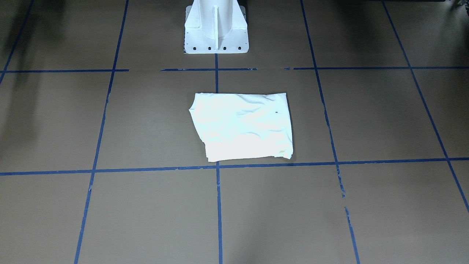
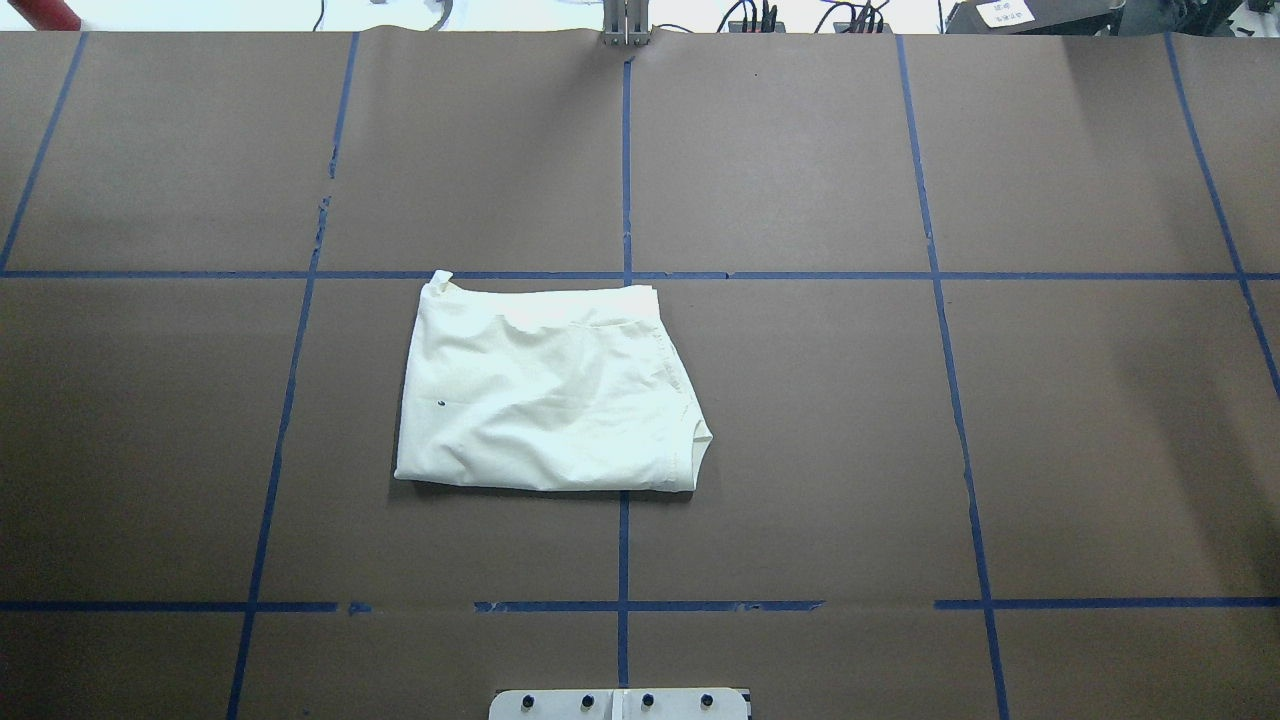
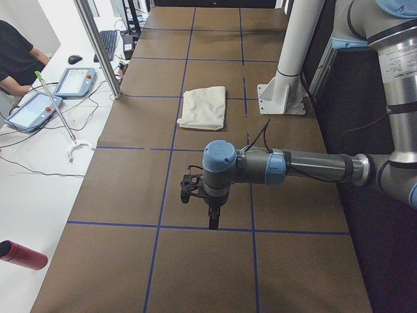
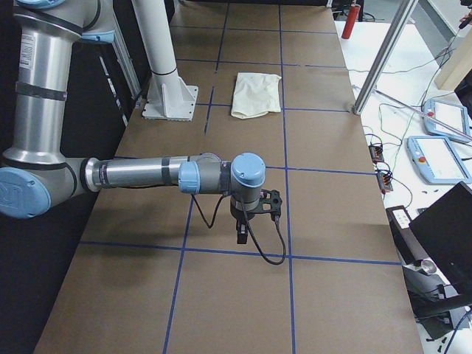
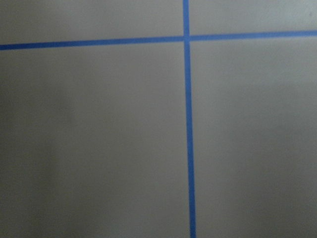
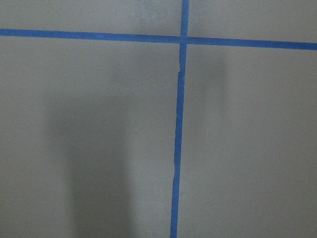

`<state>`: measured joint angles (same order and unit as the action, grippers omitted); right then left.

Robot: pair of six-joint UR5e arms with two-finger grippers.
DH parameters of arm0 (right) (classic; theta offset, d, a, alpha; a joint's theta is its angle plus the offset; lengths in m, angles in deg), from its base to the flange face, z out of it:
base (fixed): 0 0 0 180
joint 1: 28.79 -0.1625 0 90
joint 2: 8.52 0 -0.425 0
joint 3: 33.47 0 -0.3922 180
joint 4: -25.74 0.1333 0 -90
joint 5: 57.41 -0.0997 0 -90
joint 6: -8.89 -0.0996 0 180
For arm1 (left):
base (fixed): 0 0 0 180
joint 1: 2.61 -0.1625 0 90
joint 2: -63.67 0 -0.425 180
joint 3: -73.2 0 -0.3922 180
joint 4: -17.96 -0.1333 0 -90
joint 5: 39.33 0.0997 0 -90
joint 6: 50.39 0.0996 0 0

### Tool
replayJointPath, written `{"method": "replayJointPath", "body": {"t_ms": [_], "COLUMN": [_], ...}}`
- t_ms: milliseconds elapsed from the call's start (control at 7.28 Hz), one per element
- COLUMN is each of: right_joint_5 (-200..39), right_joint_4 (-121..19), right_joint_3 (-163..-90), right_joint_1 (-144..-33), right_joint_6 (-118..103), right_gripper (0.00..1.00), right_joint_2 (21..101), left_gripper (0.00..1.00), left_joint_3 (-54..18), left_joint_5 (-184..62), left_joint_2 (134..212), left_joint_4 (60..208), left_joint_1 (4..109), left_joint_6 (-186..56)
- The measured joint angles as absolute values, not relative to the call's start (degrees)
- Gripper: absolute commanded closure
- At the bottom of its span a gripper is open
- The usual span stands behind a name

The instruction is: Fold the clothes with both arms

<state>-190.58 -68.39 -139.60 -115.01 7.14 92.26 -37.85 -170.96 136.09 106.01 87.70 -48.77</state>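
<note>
The cream-white shirt (image 1: 242,126) lies folded into a rough rectangle on the brown table, near its middle; its print is hidden. It also shows in the overhead view (image 2: 545,400) and both side views (image 3: 203,107) (image 4: 256,94). Neither arm touches it. My left gripper (image 3: 214,220) points down over the table's left end, far from the shirt. My right gripper (image 4: 241,234) points down over the right end. Both show only in side views, so I cannot tell whether they are open or shut. The wrist views show only bare table and blue tape.
The white pedestal base (image 1: 216,33) stands behind the shirt. Blue tape lines (image 2: 625,180) grid the table. Beyond the edge opposite the pedestal are a seated operator (image 3: 16,52), teach pendants (image 3: 32,111), a metal post (image 3: 98,45) and a red bottle (image 3: 23,254).
</note>
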Motion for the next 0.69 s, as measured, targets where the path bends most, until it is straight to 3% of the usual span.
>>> {"method": "replayJointPath", "body": {"t_ms": [687], "right_joint_5": [-190.59], "right_joint_4": [-68.38], "right_joint_3": [-139.55], "right_joint_1": [-115.01], "right_joint_6": [6.70], "right_gripper": [0.00], "right_joint_2": [92.24], "left_gripper": [0.00], "left_joint_3": [-37.09], "left_joint_5": [-171.09], "left_joint_2": [136.37], "left_joint_4": [105.84], "left_joint_1": [84.96], "left_joint_6": [-47.99]}}
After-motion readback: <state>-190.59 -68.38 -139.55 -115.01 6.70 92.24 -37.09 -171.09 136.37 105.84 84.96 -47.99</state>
